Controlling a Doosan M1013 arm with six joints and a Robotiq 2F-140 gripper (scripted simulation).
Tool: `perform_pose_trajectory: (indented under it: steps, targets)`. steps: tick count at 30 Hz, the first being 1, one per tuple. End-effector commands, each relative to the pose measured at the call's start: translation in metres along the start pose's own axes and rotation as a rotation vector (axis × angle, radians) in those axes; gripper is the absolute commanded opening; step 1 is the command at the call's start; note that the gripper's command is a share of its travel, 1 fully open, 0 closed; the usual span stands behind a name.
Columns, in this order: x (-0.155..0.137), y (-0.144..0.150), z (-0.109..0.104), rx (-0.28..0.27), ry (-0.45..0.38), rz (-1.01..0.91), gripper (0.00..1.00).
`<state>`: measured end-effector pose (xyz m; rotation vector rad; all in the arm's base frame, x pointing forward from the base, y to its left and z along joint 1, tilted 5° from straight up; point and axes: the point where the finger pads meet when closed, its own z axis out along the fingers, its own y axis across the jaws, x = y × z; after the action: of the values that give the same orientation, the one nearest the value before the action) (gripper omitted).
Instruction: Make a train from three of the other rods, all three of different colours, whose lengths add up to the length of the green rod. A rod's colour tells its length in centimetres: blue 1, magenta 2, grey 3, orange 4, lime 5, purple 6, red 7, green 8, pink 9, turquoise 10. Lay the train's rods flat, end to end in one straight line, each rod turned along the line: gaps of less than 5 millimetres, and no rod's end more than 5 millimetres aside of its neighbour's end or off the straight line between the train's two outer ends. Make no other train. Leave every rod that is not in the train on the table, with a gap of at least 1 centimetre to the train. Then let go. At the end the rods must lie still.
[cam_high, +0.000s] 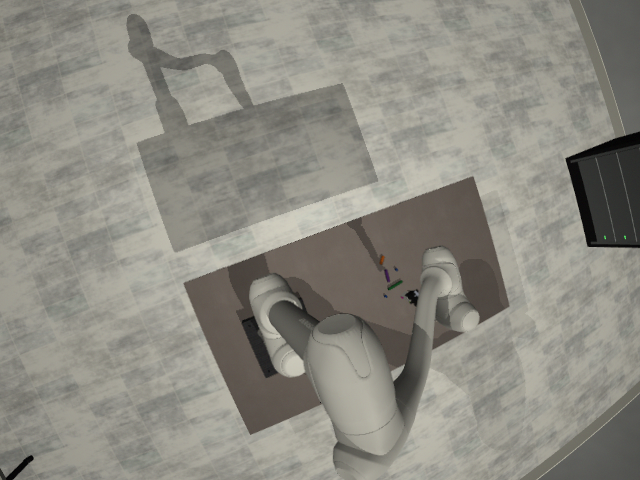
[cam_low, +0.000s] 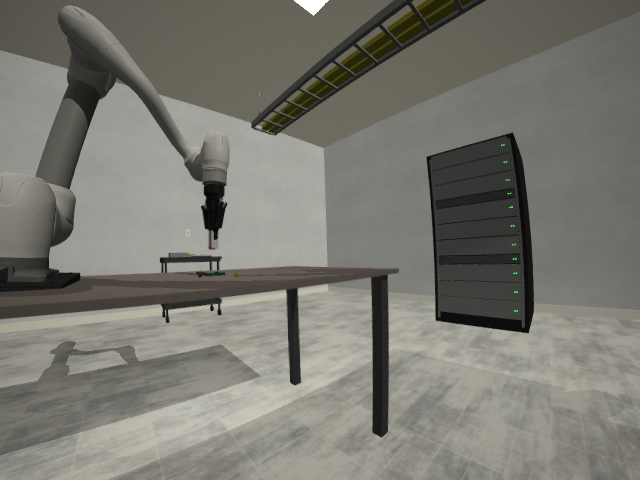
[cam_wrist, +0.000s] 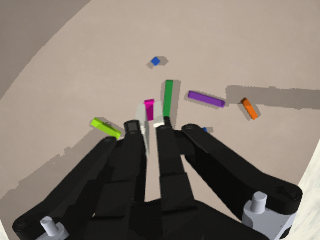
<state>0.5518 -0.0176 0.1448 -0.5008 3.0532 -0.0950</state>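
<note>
My gripper (cam_wrist: 151, 114) is shut on the magenta rod (cam_wrist: 148, 108) and holds it between the pale fingertip pads, well above the table; the side view shows the gripper (cam_low: 212, 242) with the rod at its tip. Below it on the brown table lie the green rod (cam_wrist: 168, 99), a purple rod (cam_wrist: 204, 98), an orange rod (cam_wrist: 250, 108), a lime rod (cam_wrist: 106, 127) and a small blue rod (cam_wrist: 155, 62). A second blue piece (cam_wrist: 207, 130) peeks out beside a finger. From above, the gripper (cam_high: 412, 295) hovers just right of the green rod (cam_high: 395, 284). The rods lie apart from each other.
The arm's base (cam_high: 273, 330) stands on the left part of the table, and its wrist (cam_high: 444, 289) hangs over the right part. The table's far edge (cam_high: 361, 217) is well behind the rods. A black server rack (cam_low: 478, 232) stands off the table.
</note>
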Motion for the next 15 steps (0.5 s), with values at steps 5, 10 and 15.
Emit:
perform_pose_trajectory:
  steps: [5, 10, 15]
  targets:
    - [0.008, -0.002, 0.000, 0.006, -0.002, 0.240, 0.03]
    - [0.015, -0.004, 0.000, 0.006, -0.002, 0.466, 0.03]
    - [0.021, -0.006, 0.000, 0.006, -0.003, 0.649, 0.03]
